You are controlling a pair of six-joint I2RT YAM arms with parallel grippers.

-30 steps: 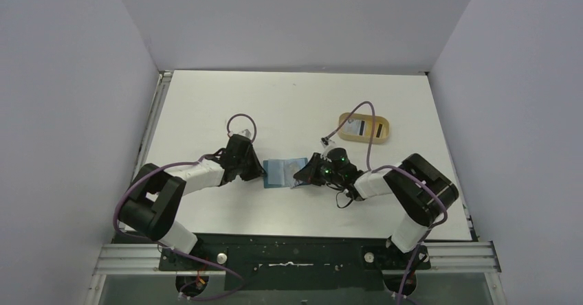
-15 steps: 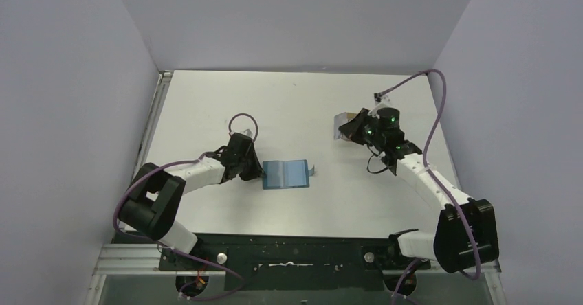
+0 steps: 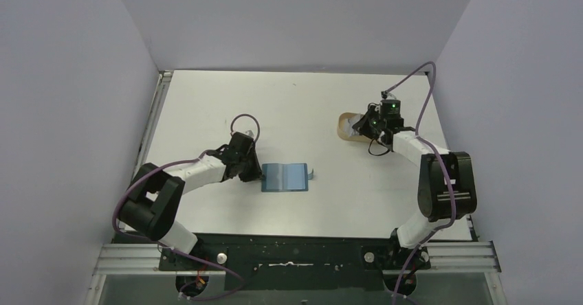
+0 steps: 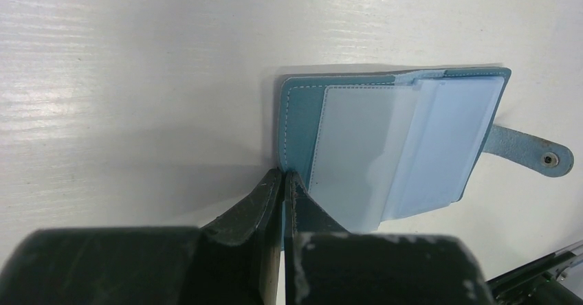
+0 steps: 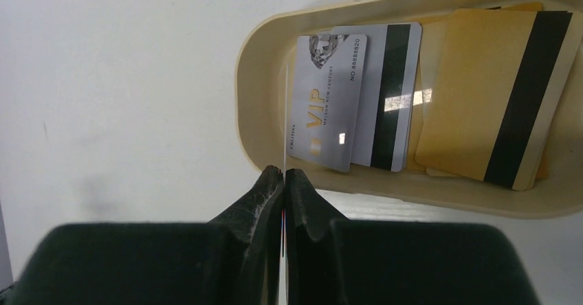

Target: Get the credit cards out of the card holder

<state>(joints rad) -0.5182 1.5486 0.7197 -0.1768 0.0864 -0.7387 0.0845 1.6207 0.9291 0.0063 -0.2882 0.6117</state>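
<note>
Right gripper [image 5: 283, 174] pinches a credit card [image 5: 284, 113] edge-on, tan tray [image 5: 246, 92] just ahead. Left gripper [image 4: 283, 175] clamps the card holder's [image 4: 385, 147] edge.

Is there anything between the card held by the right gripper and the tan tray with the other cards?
Nothing visible. The right gripper holds the card edge-on over the tray; beneath it lie only the other cards, flat inside.

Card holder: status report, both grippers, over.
Left gripper shut on card holder edge, holder lying open. Right gripper shut on one credit card, edge-on above tray rim. Nothing seen blocking.
</note>
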